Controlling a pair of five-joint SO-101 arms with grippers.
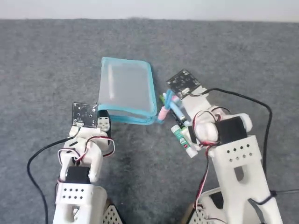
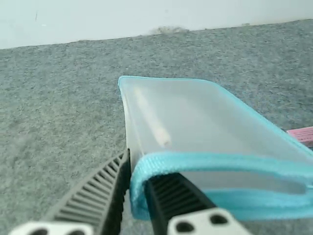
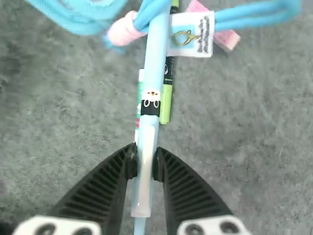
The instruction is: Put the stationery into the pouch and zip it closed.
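Blue pen [image 3: 148,88] clamped in right pincer [image 3: 145,156], pouch rim [image 2: 205,161] clamped in left pincer [image 2: 138,175].

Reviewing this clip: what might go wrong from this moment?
1. The blue pen in the right gripper is at the blue cord beside the pouch; it may snag rather than slide in.
2. The left gripper pinches only the pouch's edge, which might slip free.
3. The green marker lies beside the pen and may get shoved.

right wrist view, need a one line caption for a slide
Right gripper clamps a blue pen, its far end at the blue cord, green marker beside it
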